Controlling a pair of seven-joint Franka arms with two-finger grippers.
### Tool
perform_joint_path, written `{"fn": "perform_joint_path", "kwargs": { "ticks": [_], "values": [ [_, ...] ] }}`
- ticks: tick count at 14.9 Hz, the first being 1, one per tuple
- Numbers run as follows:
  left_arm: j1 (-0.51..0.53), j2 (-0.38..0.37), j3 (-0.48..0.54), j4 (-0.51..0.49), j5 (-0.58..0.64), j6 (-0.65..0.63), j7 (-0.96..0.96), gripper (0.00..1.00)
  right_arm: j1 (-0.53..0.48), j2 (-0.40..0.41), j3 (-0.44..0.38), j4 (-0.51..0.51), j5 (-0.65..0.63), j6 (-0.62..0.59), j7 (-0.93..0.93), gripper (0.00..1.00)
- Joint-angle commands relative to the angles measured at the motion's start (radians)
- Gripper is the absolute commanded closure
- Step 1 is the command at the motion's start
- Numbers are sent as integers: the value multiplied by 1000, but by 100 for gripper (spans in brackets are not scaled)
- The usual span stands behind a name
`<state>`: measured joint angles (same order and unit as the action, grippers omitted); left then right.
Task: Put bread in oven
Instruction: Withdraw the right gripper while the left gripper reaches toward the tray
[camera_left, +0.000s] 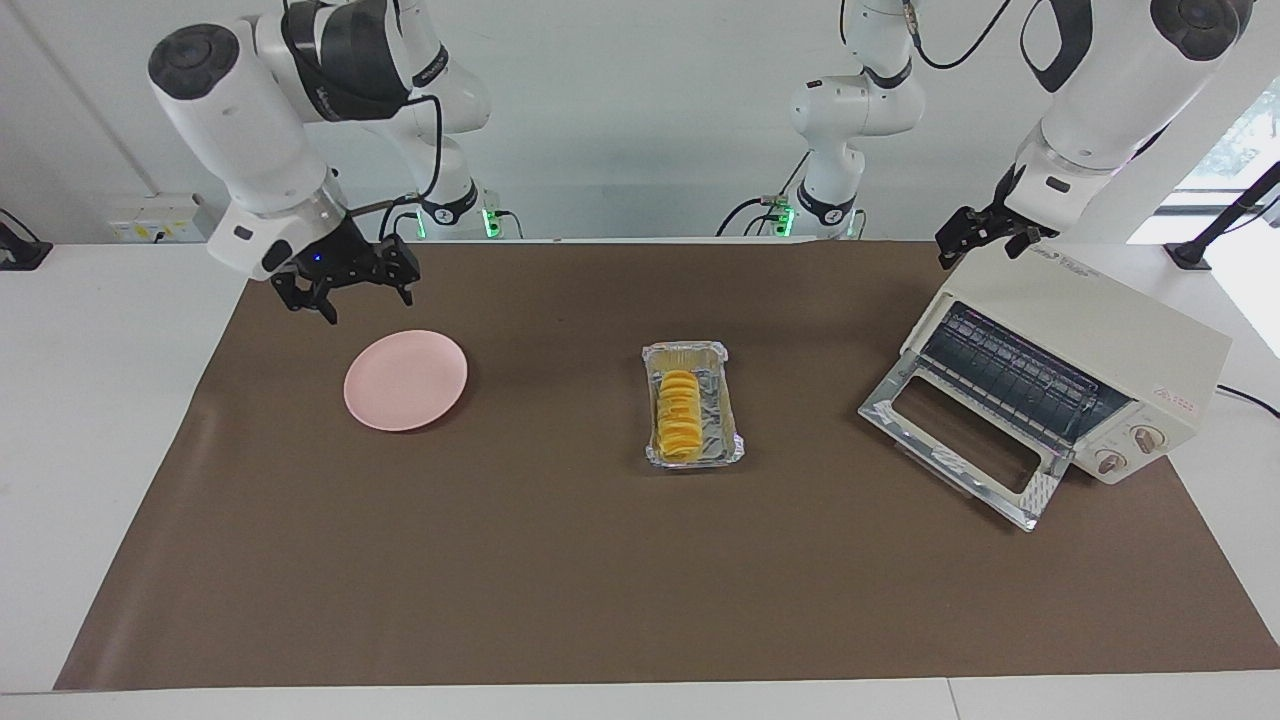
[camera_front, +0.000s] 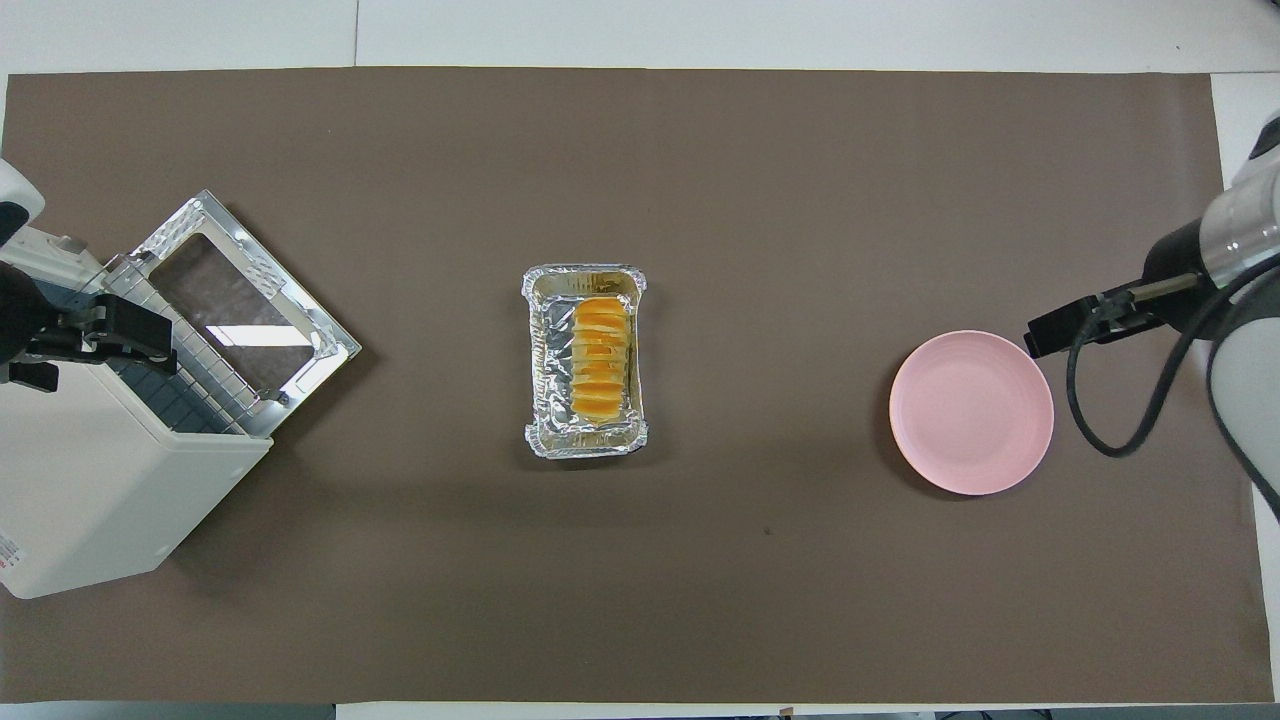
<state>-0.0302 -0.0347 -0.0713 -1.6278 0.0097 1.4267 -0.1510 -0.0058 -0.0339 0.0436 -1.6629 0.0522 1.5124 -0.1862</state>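
The bread, a ridged row of yellow-orange slices, lies in a silver foil tray at the middle of the brown mat. The cream-white oven stands at the left arm's end, its glass door dropped open and its wire rack showing. My left gripper hangs open and empty over the oven's top. My right gripper hangs open and empty over the mat beside the pink plate.
A round pink plate lies on the mat toward the right arm's end. The brown mat covers most of the white table. The oven's power cord trails off at the left arm's end.
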Motion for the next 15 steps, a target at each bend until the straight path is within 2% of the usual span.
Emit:
{"fn": "perform_joint_path", "kwargs": {
  "ticks": [1, 4, 6, 9, 11, 14, 15],
  "values": [
    [-63, -27, -7, -17, -14, 6, 4, 0, -29, -40, 12, -20, -25, -43, -21, 0],
    [-167, -30, -7, -15, -16, 26, -24, 0, -39, -38, 4, -20, -41, -41, -24, 0],
    [-247, -30, -7, -26, -16, 128, -131, 0, -54, -38, -7, -20, -45, -38, -24, 0],
    [-315, -47, -8, -64, -16, 188, -214, 0, -54, -35, -7, -18, -70, -18, -24, 0],
    [-318, -36, -8, -66, -49, 269, -243, 0, -51, -34, -8, -18, -69, 8, -10, 0],
    [-370, 73, -10, -32, -96, 313, -271, 0, -54, -34, -10, -18, -66, 9, -12, 0],
    [-411, 143, -8, -5, -91, 328, -304, 0, -54, -35, -20, -18, -61, 6, -15, 0]
  ]
}}
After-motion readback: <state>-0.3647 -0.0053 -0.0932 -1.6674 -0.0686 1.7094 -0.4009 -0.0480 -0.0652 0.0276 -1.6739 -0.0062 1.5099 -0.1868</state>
